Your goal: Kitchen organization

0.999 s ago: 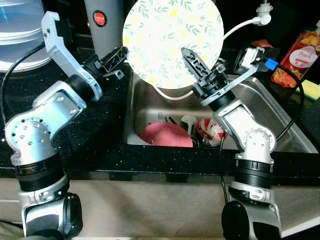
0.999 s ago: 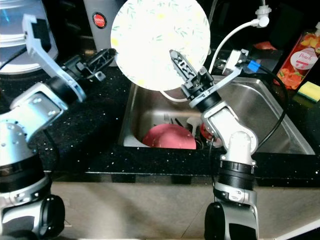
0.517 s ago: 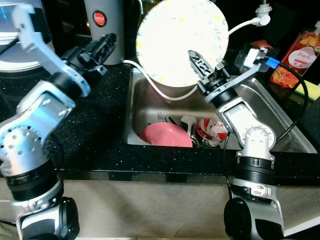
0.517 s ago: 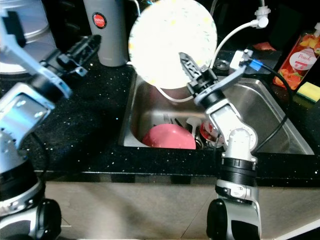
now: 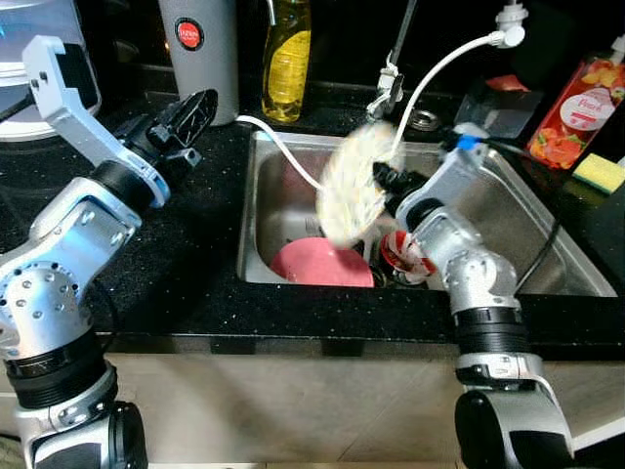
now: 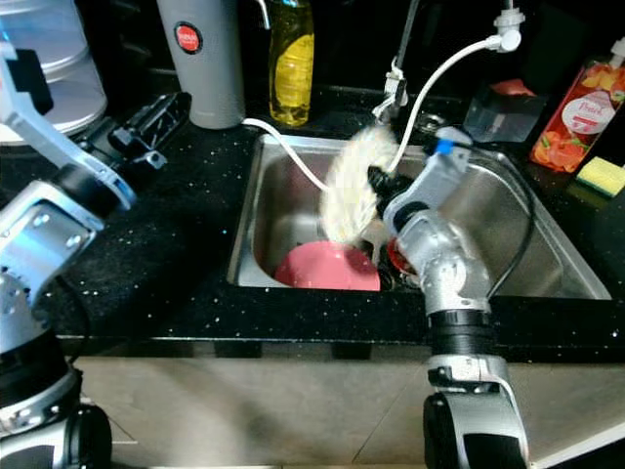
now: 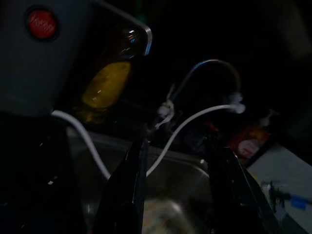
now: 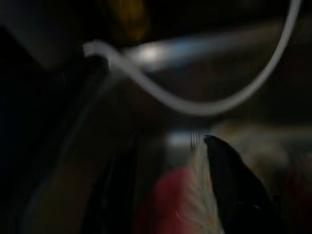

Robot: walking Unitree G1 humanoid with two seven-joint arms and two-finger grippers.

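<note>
Over the steel sink [image 5: 547, 244] we see the right gripper [image 5: 376, 186] clamped on the floral plate [image 5: 350, 188], which stands nearly edge-on and is smeared by motion blur, tilted above the basin. In the right wrist view one black finger [image 8: 234, 183] lies against the plate's pale rim, so we take the grasp as closed on it. Below the plate, in the bottom of the sink, a pink bowl [image 5: 320, 264] lies near the front wall, with a red-and-white patterned dish [image 5: 405, 256] just beside it and some cutlery behind, too small for us to sort out. A white hose [image 5: 435, 68] arcs from the back of the counter down into the basin. The left gripper [image 5: 190, 112] hangs over the black speckled counter [image 5: 205, 254] to the left of the sink, touching nothing, and in the left wrist view its two fingers [image 7: 129, 195] stand parted with nothing between them. Along the back we see a grey canister [image 5: 200, 49] with a red label, a yellow soap bottle [image 5: 286, 54], a red peach-labelled pouch [image 5: 576, 103] and a yellow sponge [image 5: 598, 172] at the far right.
</note>
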